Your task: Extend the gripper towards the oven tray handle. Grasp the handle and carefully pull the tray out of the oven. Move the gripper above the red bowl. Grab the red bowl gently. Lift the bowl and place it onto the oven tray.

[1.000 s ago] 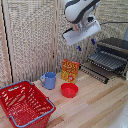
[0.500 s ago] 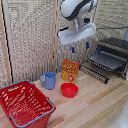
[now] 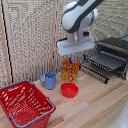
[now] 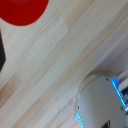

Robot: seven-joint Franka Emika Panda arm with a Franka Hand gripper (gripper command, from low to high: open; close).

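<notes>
- Two steps look done or nearly so: the oven tray (image 3: pixel 107 61) already juts forward out of the oven (image 3: pixel 113 54) at the right of the exterior frame, over the lowered door, so you are in the stage of bringing the hand (image 3: pixel 75 46) above the red bowl (image 3: pixel 69 90).
- You have the hand hanging high in the upper middle of the frame, carried by the white-and-black arm that comes down from the top edge. It sits up and a little right of the bowl, well clear of it, and nothing is in it.
- The fingers are apart; the exterior view shows two blue fingertips spread under the white body, and the wrist view shows only a white rounded part with blue glints.
- The red bowl rests on the wooden surface (image 3: pixel 100 107) in the lower middle, just in front of the yellow cereal box (image 3: pixel 70 70), with the blue mug (image 3: pixel 49 80) to its left and the red mesh basket (image 3: pixel 25 102) at lower left.
- In the wrist view the bowl (image 4: pixel 24 10) is only a red arc at the upper left corner, so you are not yet centred over it.
- Your next move, I judge, calls for sliding across until the bowl fills the wrist view's middle, then descending straight, with the fingers set to straddle the rim and staying clear of the cereal box.
</notes>
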